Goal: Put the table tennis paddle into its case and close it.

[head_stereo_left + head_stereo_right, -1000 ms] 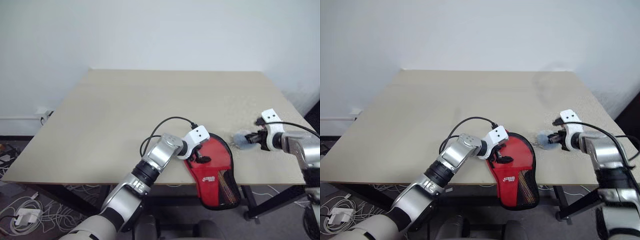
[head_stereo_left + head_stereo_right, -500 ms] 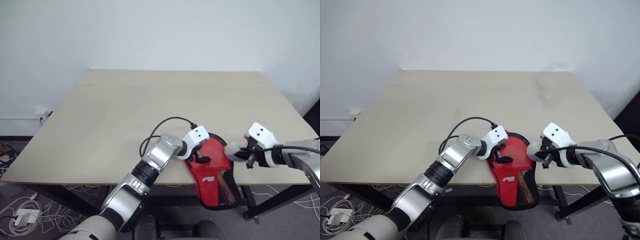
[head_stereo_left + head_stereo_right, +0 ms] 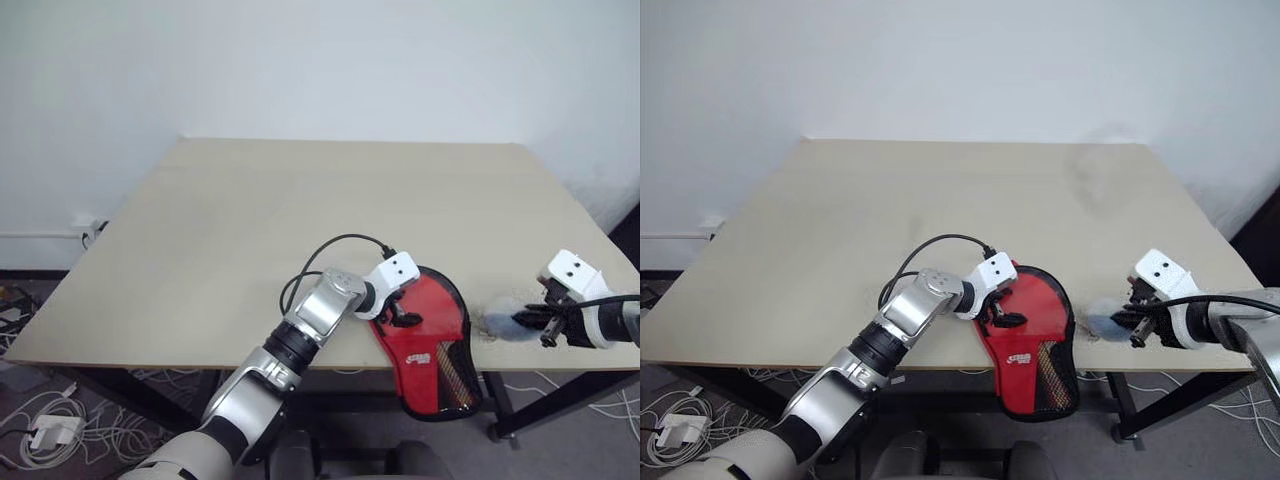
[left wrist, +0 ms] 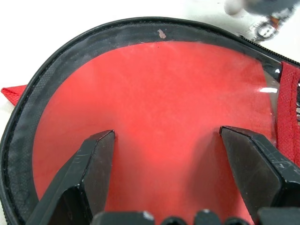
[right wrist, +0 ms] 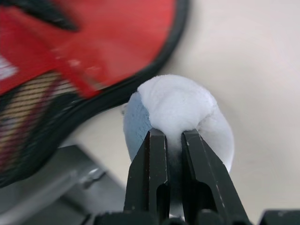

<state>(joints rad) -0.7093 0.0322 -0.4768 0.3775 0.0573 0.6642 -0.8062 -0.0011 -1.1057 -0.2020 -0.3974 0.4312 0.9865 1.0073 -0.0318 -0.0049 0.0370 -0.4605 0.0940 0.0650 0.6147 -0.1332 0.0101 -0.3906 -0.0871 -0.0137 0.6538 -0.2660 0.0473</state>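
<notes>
Black fingers of the left gripper [image 4: 166, 176] stand wide apart over the round red face of the case [image 3: 428, 335], pointing down and toward the robot's right, with the bent left arm reaching in from the near table edge. That paddle-shaped case lies red side up at the near edge of the table [image 3: 300, 220], its mesh-panelled narrow end hanging over the edge. Whether the paddle is inside it cannot be told. At the table's near right corner, the right gripper [image 5: 174, 140] is pinched tight on a pale grey-blue wad [image 5: 180, 110], angled downward, just beside the case's black zip edging.
</notes>
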